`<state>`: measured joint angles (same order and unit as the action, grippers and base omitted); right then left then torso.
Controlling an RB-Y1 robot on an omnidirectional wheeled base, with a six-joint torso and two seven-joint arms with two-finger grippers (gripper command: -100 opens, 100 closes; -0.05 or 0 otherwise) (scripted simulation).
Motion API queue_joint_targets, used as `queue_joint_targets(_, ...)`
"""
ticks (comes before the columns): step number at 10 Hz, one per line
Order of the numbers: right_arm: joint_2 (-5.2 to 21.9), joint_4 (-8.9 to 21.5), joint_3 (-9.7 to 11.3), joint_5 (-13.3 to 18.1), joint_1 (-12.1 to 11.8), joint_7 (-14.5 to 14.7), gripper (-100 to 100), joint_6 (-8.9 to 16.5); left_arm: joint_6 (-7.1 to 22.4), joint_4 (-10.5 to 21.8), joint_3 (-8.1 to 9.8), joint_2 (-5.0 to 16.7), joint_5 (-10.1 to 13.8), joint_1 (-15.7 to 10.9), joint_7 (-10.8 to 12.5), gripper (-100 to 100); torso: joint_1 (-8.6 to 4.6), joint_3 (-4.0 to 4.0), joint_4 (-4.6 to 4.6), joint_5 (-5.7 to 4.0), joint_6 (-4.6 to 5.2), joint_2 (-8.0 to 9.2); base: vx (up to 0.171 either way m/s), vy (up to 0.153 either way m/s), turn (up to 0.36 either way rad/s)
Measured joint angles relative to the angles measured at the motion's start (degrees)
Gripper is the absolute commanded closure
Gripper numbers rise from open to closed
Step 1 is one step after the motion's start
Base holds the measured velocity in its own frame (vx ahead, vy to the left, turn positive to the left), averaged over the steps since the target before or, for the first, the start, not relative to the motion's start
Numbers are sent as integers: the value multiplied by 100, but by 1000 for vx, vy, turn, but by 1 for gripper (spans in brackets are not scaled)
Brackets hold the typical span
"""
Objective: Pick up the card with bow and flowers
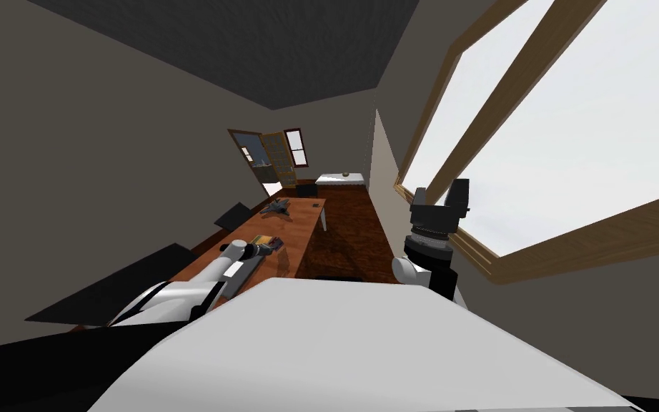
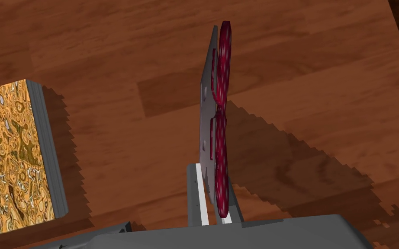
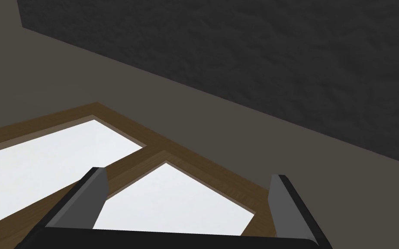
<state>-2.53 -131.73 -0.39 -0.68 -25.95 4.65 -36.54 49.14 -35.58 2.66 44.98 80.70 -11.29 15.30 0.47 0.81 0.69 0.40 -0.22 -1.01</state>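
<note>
The card [image 2: 205, 125] is a thin grey sheet with a dark red bow [image 2: 221, 129] on one face. It stands edge-on between the fingers [image 2: 195, 194] of my left gripper [image 2: 211, 196], which is shut on its lower edge and holds it above the brown wooden table [image 2: 302, 86]; its shadow falls on the wood. In the head view the left gripper [image 1: 267, 247] reaches over the near end of the table [image 1: 299, 229]. My right gripper [image 3: 188, 203] is raised at my right side [image 1: 440, 194], fingers wide apart, nothing between them.
A book with a mottled gold and brown cover [image 2: 10, 155] lies on the table beside the held card. Farther along the table rests a dark grey object [image 1: 276, 207]. Dark chairs [image 1: 232, 214] line the table's left side. A large window is on my right.
</note>
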Motion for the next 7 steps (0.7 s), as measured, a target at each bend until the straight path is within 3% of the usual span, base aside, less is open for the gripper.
queue_joint_targets(1,0,0,0,0,0,0,0,0,0,29,-4,29,167,43,-107,100,8,-3,-2,1,-1,3,51,-63,-114)
queue_joint_targets(2,0,0,0,0,0,0,0,0,72,273,-19,204,436,84,-433,100,3,-1,0,-3,-6,0,48,-56,-23)
queue_joint_targets(3,0,0,0,0,0,0,0,0,83,183,-86,287,626,224,-499,100,-1,-1,-1,0,0,0,20,-26,13)
queue_joint_targets(6,1,0,-1,0,0,0,0,0,65,5,-144,310,796,295,-371,100,19,-9,-6,4,-3,14,2,0,-6)
queue_joint_targets(7,1,0,-1,0,0,0,0,0,64,-8,-145,311,796,300,-357,0,21,-10,-5,5,-4,15,0,0,0)
